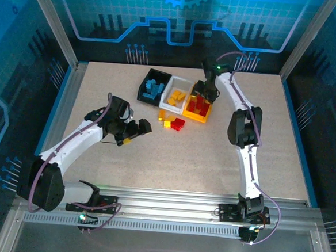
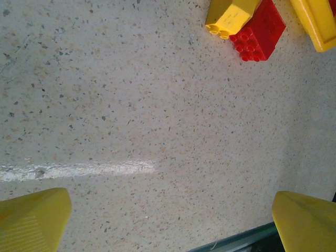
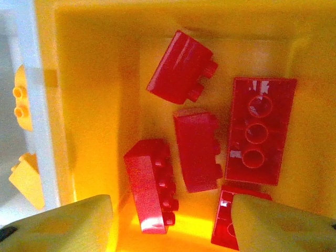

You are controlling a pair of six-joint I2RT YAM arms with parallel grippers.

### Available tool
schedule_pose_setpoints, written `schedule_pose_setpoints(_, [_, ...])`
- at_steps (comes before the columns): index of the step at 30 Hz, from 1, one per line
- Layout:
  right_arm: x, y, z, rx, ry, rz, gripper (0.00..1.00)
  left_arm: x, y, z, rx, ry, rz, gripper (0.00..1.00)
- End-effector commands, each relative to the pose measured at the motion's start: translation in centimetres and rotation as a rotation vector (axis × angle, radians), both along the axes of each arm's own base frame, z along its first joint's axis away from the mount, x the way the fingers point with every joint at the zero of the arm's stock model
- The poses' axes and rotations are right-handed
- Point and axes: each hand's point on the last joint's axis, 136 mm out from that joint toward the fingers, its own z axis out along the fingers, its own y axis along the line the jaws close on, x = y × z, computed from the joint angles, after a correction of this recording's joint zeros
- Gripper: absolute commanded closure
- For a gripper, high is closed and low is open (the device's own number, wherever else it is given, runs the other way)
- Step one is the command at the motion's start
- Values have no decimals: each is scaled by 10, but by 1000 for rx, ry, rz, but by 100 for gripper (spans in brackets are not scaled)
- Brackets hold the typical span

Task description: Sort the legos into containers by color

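step: probably the drop into the orange bin (image 1: 196, 120), judging by the right gripper (image 1: 206, 94), which hung straight over it
right jaws: parted, nothing between them (one red brick lay close by the right finger, but down on the bin floor as far as I could tell)
left jaws: left gripper (image 1: 137, 132) released wide and empty, over bare table (image 1: 211, 163) left of centre
bins: three joined in a row near the middle of the table's far edge; black bin (image 1: 143, 88), white bin (image 1: 170, 109), then the orange one, left to right
sorted: blue bricks (image 1: 153, 90) in black, yellow bricks (image 1: 177, 96) in white, red bricks (image 3: 257, 131) in orange
unsorted: loose red brick (image 2: 258, 32) and loose yellow bricks (image 2: 231, 16), touching, on the table just off the near rims of the white and orange bins
doing it well: the right gripper needed to rise straight up past the rim before swinging, so a finger would not clip the wall or drag a brick out
next pick: the loose bricks touched, so it called for a narrow grasp from above on one brick, not a wide one that could catch more
writing: none readable; no brand or label on bins, bricks or grippers
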Motion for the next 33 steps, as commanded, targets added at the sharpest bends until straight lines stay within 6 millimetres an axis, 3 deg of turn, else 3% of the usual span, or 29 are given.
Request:
schedule_pose_setpoints(1, [-14,0,55,-4,-77,37,35,5,-2,1,-2,-25,3,1])
schedule_pose_setpoints(6, [-59,24,71,26,-76,122,35,22,-13,3,42,-51,-70,1])
schedule_pose_setpoints(10, [-113,55,46,58,43,153,34,35,-15,7,55,-69,-71,1])
schedule_pose_setpoints(11, [-123,61,38,66,78,145,30,37,-15,7,55,-72,-70,1])
schedule_pose_setpoints(13, [-141,78,24,69,127,133,4,41,-16,8,49,-77,-68,1])
schedule_pose_setpoints(14, [-145,85,20,71,135,134,0,41,-16,8,47,-75,-67,1])
schedule_pose_setpoints(19, [-150,108,4,27,152,84,0,39,-12,10,46,-82,-55,1])
schedule_pose_setpoints(25, [-145,111,-18,19,188,-84,4,26,-1,18,27,-93,-22,1])
schedule_pose_setpoints(33, [-119,110,-32,-16,175,-164,11,9,20,25,32,-102,20,1])
